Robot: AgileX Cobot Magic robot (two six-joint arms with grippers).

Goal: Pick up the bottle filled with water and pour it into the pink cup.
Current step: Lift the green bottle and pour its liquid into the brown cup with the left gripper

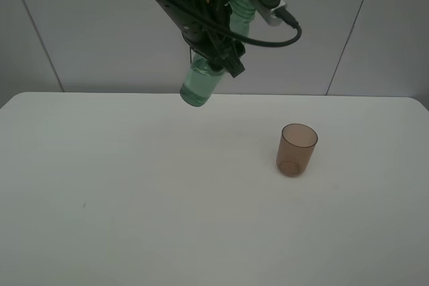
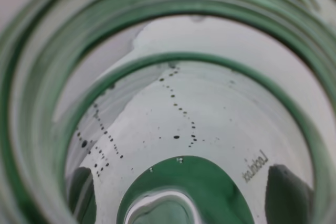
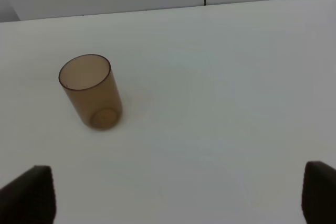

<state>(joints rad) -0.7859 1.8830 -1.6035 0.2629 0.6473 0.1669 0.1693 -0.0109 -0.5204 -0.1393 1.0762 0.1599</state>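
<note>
Our left end effector (image 1: 220,41) clamps the bottle (image 1: 199,86), which hangs tilted in the air over the far edge of the tabletop (image 1: 134,199). The cup (image 1: 295,151) stands upright on the tabletop at 4 o'clock from the bottle, well apart. Our right end effector (image 3: 173,195) is spread wide and empty.
</note>
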